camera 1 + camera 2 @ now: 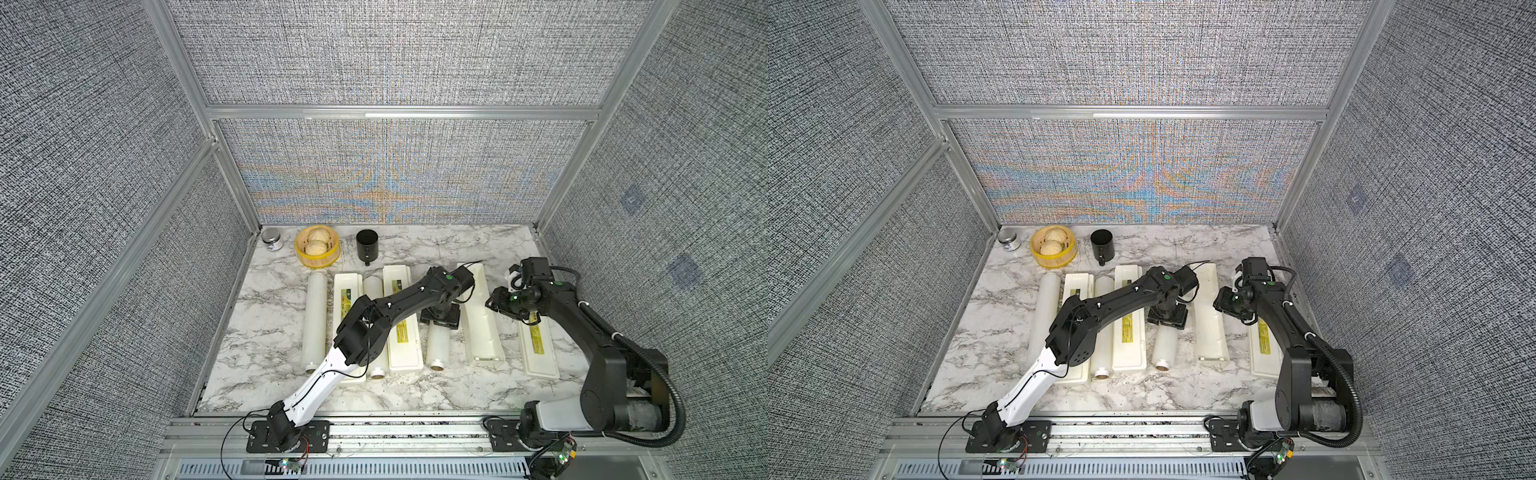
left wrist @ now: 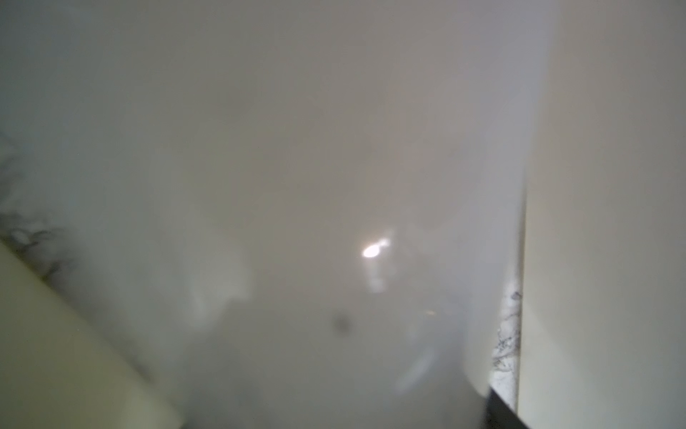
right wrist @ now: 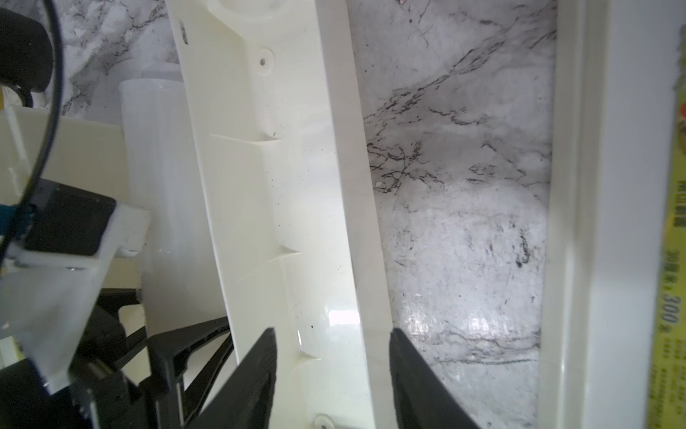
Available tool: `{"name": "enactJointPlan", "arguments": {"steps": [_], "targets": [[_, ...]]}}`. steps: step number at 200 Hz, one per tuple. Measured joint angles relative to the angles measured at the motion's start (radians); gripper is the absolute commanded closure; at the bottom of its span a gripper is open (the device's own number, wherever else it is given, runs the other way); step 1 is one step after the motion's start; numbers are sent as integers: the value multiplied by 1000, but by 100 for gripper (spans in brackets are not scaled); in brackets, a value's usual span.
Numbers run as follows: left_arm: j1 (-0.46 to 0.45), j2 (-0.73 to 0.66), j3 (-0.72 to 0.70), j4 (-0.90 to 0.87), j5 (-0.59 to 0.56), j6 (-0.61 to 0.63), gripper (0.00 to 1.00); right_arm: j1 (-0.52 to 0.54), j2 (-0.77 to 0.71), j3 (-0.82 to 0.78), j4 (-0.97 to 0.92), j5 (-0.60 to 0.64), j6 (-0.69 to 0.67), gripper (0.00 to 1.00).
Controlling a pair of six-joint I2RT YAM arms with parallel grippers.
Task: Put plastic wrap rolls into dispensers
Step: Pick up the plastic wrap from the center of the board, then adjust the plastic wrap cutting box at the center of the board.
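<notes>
Items on the marble table [image 1: 266,332], listed left to right as we find them in both top views.

Back row:
1. Lidded jar [image 1: 272,241], in the far left corner.
2. Bamboo steamer [image 1: 318,261], yellow, holding two buns [image 1: 315,248].
3. Black mug [image 1: 367,246], upright, standing apart from the steamer.

Front row, each item lying lengthwise on the marble:
4. First roll [image 1: 314,322], with its brown core at the near end.
5. First dispenser [image 1: 347,291], lid down and label strip up. The left arm covers its near part.
6. Second roll [image 1: 372,289], wedged between the two closed boxes.
7. Second dispenser [image 1: 405,349], lid down, with the left arm crossing over it.
8. Third roll [image 1: 439,349], on the table between the second dispenser and the open shell.
9. Left claw [image 1: 439,320], set down over the middle of the third roll. That roll's blurred white surface [image 2: 334,148] fills the left wrist view. Its jaws are part open, but we cannot tell whether they are moving.
10. Open shell [image 1: 482,332], a dispenser part with its ribbed inner face showing.
11. Right claw [image 1: 494,305], open above the shell's long edge. In the right wrist view one of its fingers [image 3: 260,371] sits over the ribbed face and the other sits outside the edge.
12. Labelled half [image 1: 538,353], farthest right, with its yellow strip up. Marble shows between it and the shell.
</notes>
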Motion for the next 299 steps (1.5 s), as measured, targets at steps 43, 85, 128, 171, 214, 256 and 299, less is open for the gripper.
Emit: {"name": "enactJointPlan", "arguments": {"steps": [43,85,128,171,214,256,299], "targets": [[5,-13,19,-8,-17,14,37,36,46,3,-1,37,-22,49],[23,-90,-8,-5,-13,5,37,97,102,14,-15,122,-36,59],[64,-262,-115,30,-13,-41,38,188,142,29,-32,194,-40,74],[76,-304,-188,74,13,-79,38,266,157,39,-50,219,-20,79],[76,-304,-193,100,40,-81,38,334,160,74,-52,226,-6,80],[77,-304,-192,106,65,-76,38,343,145,74,-53,234,-13,75],[74,-270,-142,106,120,-27,40,337,100,100,-92,208,-37,63]]}}
